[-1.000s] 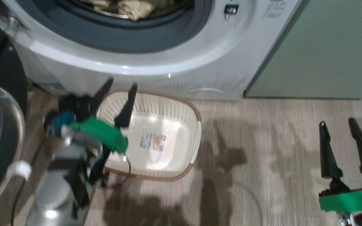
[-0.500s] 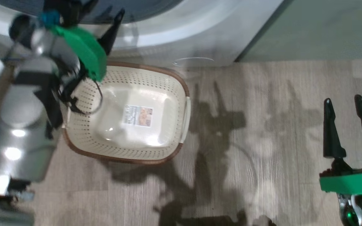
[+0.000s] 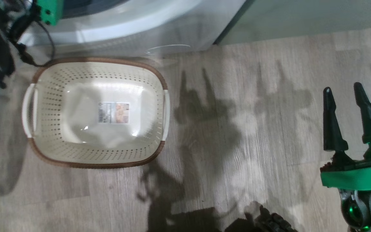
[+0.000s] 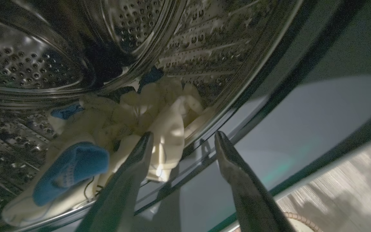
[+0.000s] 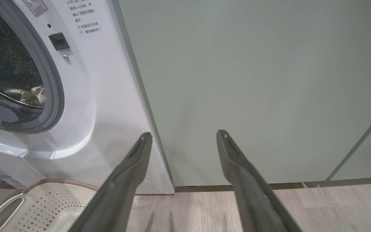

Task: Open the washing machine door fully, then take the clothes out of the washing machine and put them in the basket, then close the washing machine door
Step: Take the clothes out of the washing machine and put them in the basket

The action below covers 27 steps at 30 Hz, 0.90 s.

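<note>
Wood-grain floor in the head view bore the empty basket [image 3: 98,166] before the washing machine [image 3: 140,29], your right gripper [image 3: 342,88] spread and idle; the left wrist view put your left gripper [image 4: 183,133] wide open at the clothes [image 4: 159,112] in the drum, holding nothing; the right wrist view showed the drum mouth uncovered, unloading not yet begun.

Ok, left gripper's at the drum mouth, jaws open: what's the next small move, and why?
Probably ease the left gripper a little deeper and down onto the clothes, then close. Its fingers stand open at the drum lip of the washing machine, the cream fabric lies just past the tips, nothing is held, and the basket is empty.
</note>
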Motion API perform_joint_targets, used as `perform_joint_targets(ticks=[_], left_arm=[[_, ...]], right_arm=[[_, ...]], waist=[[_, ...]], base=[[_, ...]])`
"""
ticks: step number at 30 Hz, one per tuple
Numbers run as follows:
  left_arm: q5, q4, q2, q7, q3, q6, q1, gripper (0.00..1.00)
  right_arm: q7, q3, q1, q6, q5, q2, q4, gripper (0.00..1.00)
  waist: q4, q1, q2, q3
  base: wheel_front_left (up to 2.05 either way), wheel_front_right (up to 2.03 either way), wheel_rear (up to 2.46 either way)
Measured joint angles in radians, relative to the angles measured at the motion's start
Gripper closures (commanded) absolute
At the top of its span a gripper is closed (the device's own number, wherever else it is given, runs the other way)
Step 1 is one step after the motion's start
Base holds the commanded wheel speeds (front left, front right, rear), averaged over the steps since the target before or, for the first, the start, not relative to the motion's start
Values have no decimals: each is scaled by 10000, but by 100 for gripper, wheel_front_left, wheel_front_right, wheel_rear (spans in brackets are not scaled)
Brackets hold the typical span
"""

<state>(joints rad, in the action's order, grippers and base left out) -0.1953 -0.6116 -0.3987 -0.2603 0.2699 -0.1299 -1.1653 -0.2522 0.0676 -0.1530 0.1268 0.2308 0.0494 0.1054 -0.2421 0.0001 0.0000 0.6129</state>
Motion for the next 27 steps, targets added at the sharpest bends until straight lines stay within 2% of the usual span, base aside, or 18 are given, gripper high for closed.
perform_joint_targets(ticks=[9, 14, 15, 16, 17, 27], left_arm=[[-79, -844, -805, -667, 861, -2, -783, 0], [224, -1220, -1074, -798, 1051, 31, -1103, 0], [318, -1264, -1101, -796, 1124, 109, -1138, 18], [343, -1361, -1104, -796, 1137, 134, -1166, 62], [355, -1463, -1110, -798, 1174, 186, -1182, 100], [382, -1801, -1103, -236, 1277, 456, -1437, 100]], right_arm=[[0, 257, -212, 0, 357, -4, -46, 0], [0, 345, -348, 0, 512, -4, -46, 0], [0, 345, -374, 0, 512, -4, -46, 0], [0, 347, -392, 0, 527, -4, -46, 0], [-2, 351, -398, 0, 556, -6, -46, 0], [0, 320, -417, 0, 612, -6, -42, 0]], waist=[[-539, 0, 0, 389], [-733, 0, 0, 551], [-760, 0, 0, 580], [-786, 0, 0, 607], [-809, 0, 0, 629], [-780, 0, 0, 751]], base=[[0, 0, 0], [0, 0, 0], [0, 0, 0], [0, 0, 0], [0, 0, 0], [0, 0, 0]])
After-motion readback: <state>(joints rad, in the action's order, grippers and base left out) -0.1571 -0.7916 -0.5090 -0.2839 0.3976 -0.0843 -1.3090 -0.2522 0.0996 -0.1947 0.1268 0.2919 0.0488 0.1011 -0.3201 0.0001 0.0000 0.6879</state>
